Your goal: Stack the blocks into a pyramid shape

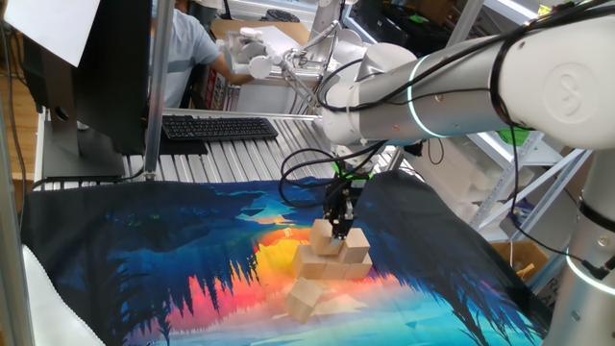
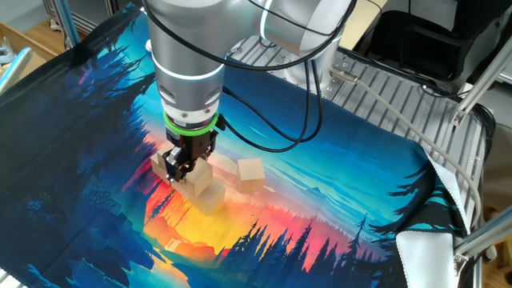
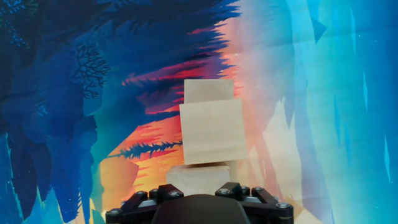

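Several light tan wooden blocks sit bunched on the painted cloth. In one fixed view a lower row [image 1: 332,267] carries two upper blocks [image 1: 322,236] [image 1: 356,242], and one loose block [image 1: 306,299] lies in front. My gripper [image 1: 338,229] points straight down with its tips at the upper blocks. In the other fixed view the gripper [image 2: 178,170] stands among the blocks, with one block [image 2: 210,196] beside it and another [image 2: 250,174] apart to the right. The hand view shows three blocks in a line and the hand's black housing [image 3: 193,210] and finger links. The fingertips are hidden.
The colourful forest-print cloth [image 1: 173,259] covers the table. A keyboard [image 1: 219,127] and a monitor [image 1: 96,67] stand behind it on the metal rollers. A person [image 1: 187,53] sits at the far back. A white sheet [image 2: 432,256] lies at the cloth's corner.
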Controlling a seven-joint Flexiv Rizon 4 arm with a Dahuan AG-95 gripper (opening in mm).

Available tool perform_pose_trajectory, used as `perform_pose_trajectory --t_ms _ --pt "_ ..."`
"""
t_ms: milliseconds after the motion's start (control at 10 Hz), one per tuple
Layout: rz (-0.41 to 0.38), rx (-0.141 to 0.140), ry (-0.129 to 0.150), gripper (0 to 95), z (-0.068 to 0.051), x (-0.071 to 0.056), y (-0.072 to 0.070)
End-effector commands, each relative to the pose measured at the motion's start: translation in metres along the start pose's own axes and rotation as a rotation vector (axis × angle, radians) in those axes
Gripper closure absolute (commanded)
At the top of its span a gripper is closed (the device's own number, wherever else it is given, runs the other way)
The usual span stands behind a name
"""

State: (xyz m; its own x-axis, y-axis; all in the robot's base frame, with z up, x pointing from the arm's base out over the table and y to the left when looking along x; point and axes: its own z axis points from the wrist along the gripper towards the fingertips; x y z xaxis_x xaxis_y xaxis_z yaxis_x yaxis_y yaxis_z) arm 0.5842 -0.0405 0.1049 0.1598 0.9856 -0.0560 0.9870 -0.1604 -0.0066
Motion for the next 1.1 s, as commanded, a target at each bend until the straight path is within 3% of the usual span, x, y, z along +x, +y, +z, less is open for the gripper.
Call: perform_pose_trajectory --t_ms 100,1100 --pt "0.000 0.000 0.000 95.0 0.0004 0.0003 0.0001" --pt "0.019 0.003 0.000 95.0 0.0048 -0.0003 -0.0063"
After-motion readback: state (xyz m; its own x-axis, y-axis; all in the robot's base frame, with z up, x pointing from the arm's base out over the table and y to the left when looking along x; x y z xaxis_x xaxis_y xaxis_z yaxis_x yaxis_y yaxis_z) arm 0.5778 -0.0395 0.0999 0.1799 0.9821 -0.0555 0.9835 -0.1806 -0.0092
